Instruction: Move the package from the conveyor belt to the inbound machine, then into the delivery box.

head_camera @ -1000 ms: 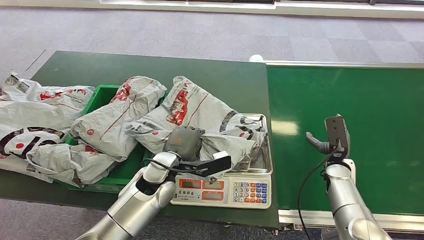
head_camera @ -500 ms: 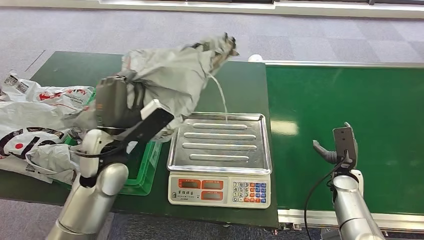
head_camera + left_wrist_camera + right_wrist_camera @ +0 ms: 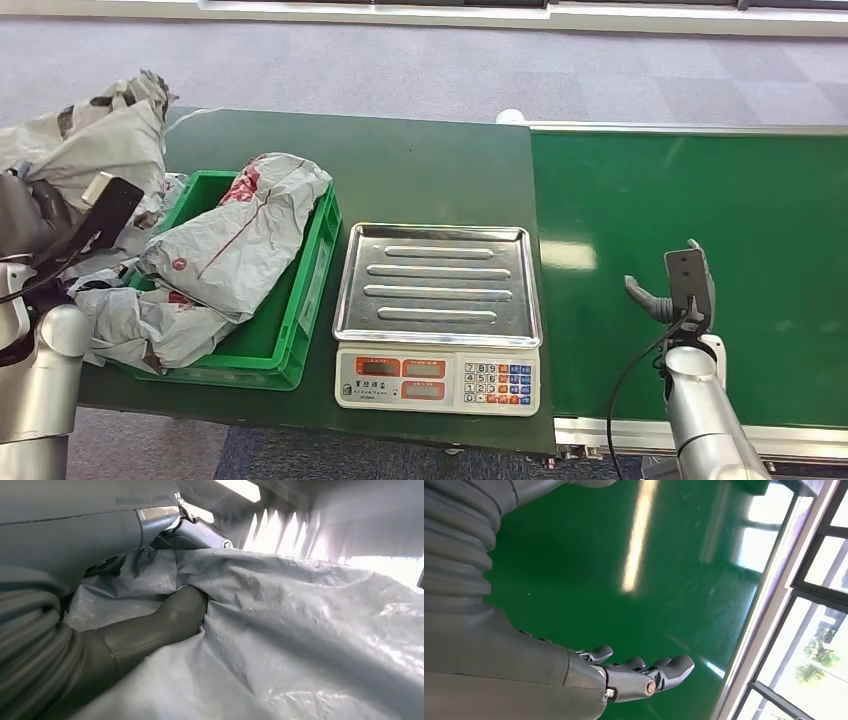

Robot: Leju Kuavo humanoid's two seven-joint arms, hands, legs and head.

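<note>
My left hand (image 3: 45, 215) grips a grey plastic mail package (image 3: 105, 135) and holds it up at the far left, above the other bags beside the green delivery box (image 3: 300, 300). In the left wrist view the thumb (image 3: 165, 620) presses into the crinkled grey package (image 3: 310, 630). The scale's steel tray (image 3: 440, 285) lies bare. My right hand (image 3: 672, 290) hovers open over the green conveyor belt (image 3: 700, 210), fingers (image 3: 649, 672) spread, holding nothing.
Another grey and red package (image 3: 235, 235) lies across the green box. More bags (image 3: 140, 325) are heaped at the box's left side. The scale's keypad and displays (image 3: 440, 378) face me at the table's near edge.
My left arm has lifted the package off the scale tray and swung it left past the green box. The tray is now bare. The right hand has drawn back slightly toward me.
</note>
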